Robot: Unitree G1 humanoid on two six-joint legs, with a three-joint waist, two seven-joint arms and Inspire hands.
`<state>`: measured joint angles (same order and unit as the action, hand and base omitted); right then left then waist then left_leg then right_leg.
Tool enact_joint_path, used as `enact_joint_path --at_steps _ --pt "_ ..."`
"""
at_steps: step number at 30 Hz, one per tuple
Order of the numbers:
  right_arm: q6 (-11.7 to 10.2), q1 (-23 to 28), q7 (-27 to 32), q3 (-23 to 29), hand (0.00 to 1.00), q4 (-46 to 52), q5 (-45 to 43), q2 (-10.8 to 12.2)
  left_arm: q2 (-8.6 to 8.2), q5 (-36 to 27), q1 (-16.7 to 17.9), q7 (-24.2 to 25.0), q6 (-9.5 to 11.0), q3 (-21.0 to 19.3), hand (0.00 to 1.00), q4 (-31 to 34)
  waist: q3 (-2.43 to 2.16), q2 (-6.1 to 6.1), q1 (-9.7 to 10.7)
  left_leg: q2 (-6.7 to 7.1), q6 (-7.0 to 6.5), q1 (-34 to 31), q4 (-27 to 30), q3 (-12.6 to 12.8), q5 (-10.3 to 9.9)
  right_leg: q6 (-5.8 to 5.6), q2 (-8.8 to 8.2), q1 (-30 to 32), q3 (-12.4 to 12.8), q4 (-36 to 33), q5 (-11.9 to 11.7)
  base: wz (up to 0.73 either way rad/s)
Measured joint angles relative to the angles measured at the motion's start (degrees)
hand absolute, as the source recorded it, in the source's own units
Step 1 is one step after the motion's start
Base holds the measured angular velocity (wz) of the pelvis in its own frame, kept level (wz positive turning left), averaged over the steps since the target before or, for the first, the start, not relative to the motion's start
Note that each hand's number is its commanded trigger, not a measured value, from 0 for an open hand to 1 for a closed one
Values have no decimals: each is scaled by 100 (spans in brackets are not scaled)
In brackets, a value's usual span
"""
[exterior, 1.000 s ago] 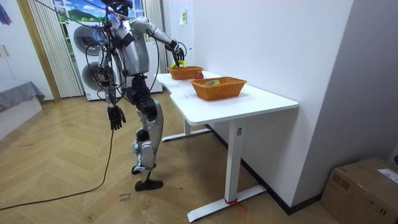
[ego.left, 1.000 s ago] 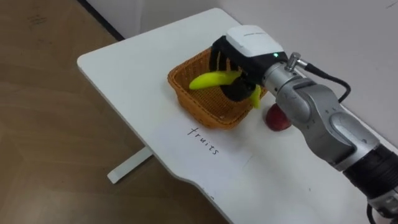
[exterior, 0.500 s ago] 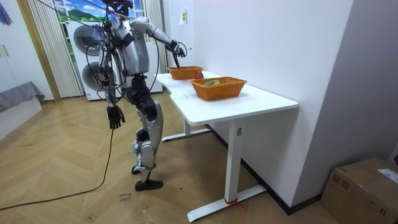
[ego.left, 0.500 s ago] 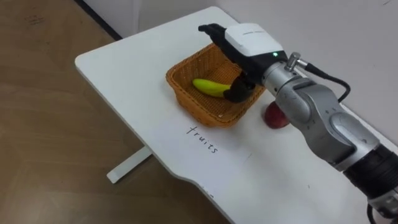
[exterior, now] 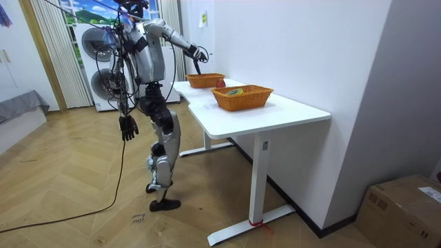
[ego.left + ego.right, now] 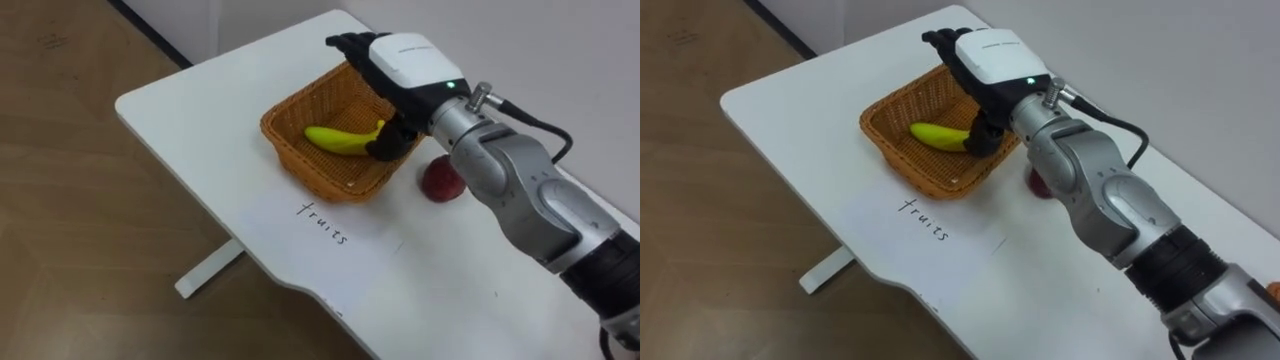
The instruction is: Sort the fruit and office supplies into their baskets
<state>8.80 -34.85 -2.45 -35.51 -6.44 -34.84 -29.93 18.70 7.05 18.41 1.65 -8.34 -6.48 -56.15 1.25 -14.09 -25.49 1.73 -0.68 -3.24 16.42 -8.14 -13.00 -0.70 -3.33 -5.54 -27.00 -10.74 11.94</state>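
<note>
A yellow banana (image 6: 342, 139) (image 6: 941, 136) lies inside the woven fruit basket (image 6: 292, 112) (image 6: 889, 112) at the far end of the white table (image 6: 200, 110). My right hand (image 6: 385, 62) (image 6: 972, 52) hovers over the basket's right side, fingers stretched out straight and open, holding nothing. A red apple (image 6: 440, 181) (image 6: 1037, 184) sits on the table just right of the basket, partly behind my forearm. In the room view my left hand (image 5: 127, 127) hangs at my side, and a second basket (image 5: 242, 97) with items stands nearer on the table.
The word "fruits" (image 6: 326, 223) is handwritten on the table in front of the basket. The table's left edge drops to a wooden floor (image 6: 80, 230). A wall runs behind the table.
My right hand let go of the banana, which now lies in the basket. Its fingers went from curled to straight and the hand rose slightly.
</note>
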Motion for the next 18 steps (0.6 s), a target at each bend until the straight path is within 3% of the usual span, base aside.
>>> enact_joint_path --at_steps 10,18 --pt "-3 0 32 9 0 -4 100 0 6 16 9 -89 -6 -4 0 3 3 6 5 2 1 90 -6 -8 -2 0 4 -115 15 1 0 0" --pt "1 -1 50 314 0 44 1280 3 -69 -12 149 -100 -46 -8 0 184 -2 54 41 5 -2 93 26 -4 0 0 -9 -129 58 0 0 0"
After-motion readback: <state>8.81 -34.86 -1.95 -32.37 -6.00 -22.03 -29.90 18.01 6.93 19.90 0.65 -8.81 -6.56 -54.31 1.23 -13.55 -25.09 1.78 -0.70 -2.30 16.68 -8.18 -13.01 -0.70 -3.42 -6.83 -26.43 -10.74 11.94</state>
